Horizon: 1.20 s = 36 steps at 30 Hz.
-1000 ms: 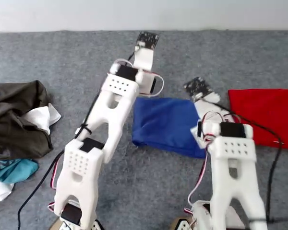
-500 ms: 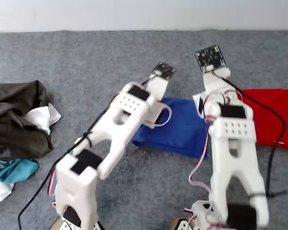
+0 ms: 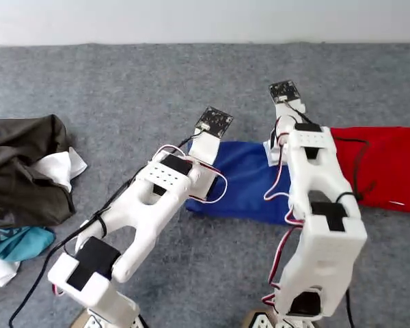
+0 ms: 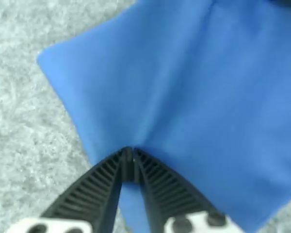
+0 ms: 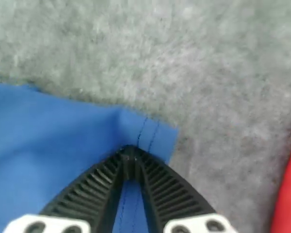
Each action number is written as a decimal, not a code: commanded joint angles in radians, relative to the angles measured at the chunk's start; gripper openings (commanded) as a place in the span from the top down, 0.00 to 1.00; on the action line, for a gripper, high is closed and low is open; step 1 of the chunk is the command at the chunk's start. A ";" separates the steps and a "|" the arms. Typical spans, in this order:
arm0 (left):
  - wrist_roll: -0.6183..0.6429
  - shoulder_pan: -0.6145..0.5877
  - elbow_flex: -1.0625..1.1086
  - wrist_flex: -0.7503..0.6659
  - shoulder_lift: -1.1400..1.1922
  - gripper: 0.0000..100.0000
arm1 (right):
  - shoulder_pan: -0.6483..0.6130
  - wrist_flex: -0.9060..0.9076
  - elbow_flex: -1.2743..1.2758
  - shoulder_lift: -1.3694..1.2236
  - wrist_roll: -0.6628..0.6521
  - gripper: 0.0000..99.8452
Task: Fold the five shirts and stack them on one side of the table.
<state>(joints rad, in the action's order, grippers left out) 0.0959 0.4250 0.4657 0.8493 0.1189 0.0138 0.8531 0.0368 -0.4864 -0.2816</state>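
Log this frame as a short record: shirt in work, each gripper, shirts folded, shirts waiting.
shirt in work: blue shirt, mid-table
left gripper: shut, pressing on the blue shirt; cloth puckers at the tips
right gripper: shut on the blue shirt at a stitched corner
folded: red shirt, flat at the table's right side
waiting: crumpled heap at the left side: olive shirt, white shirt, teal shirt
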 commanded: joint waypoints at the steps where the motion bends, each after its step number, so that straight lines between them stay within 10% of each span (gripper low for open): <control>1: 0.000 -0.043 -0.015 0.035 -0.049 0.99 | -0.010 0.102 -0.127 -0.018 0.006 0.99; 9: -0.037 0.017 -0.022 0.160 -0.296 0.99 | -0.013 0.157 -0.153 -0.022 0.005 0.99; 27: -0.152 0.017 0.005 0.193 -0.023 0.99 | -0.025 0.159 -0.173 -0.077 0.005 0.99; 36: -0.144 -0.017 -0.335 0.304 -0.176 0.99 | -0.025 0.352 -0.178 0.226 0.005 0.99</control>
<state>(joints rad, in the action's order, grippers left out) -0.0422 0.4388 0.2616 1.1531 0.0023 0.0031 1.1446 -0.1105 -0.4250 -0.2816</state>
